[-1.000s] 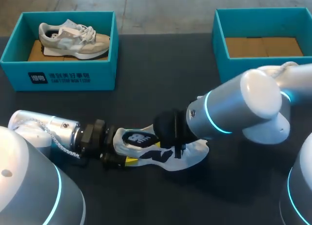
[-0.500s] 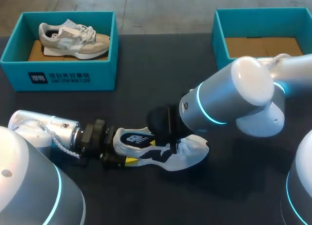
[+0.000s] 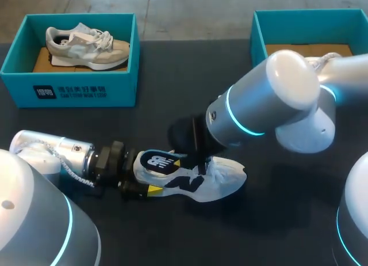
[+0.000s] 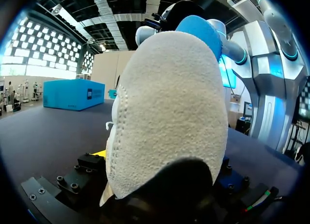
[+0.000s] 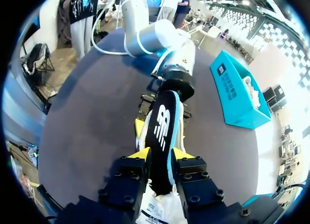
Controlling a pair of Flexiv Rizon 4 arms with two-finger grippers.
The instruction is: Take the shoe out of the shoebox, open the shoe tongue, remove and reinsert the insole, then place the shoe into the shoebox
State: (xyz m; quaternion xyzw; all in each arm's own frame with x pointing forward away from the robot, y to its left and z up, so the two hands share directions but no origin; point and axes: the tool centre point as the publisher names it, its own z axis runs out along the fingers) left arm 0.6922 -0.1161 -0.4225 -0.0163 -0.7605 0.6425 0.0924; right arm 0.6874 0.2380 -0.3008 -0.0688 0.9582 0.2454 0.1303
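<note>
Dark tabletop [image 3: 190, 76] stretches from the far left shoebox [image 3: 75, 92] and far right shoebox [image 3: 259, 61] to the shoe [image 3: 221, 178] lying near-middle, well apart from both. My left gripper [image 3: 144, 189] clamps its heel. My right gripper [image 5: 161, 156] pinches the insole [image 5: 162, 132], raised from the shoe.

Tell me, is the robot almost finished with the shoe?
About halfway, I think. Done: the shoe is out on the table. Happening now: the left gripper holds its heel while the right gripper pinches the dark insole, which sticks partly out of the shoe. To do: pull the insole out, slide it back in, then put the shoe into the shoebox.
</note>
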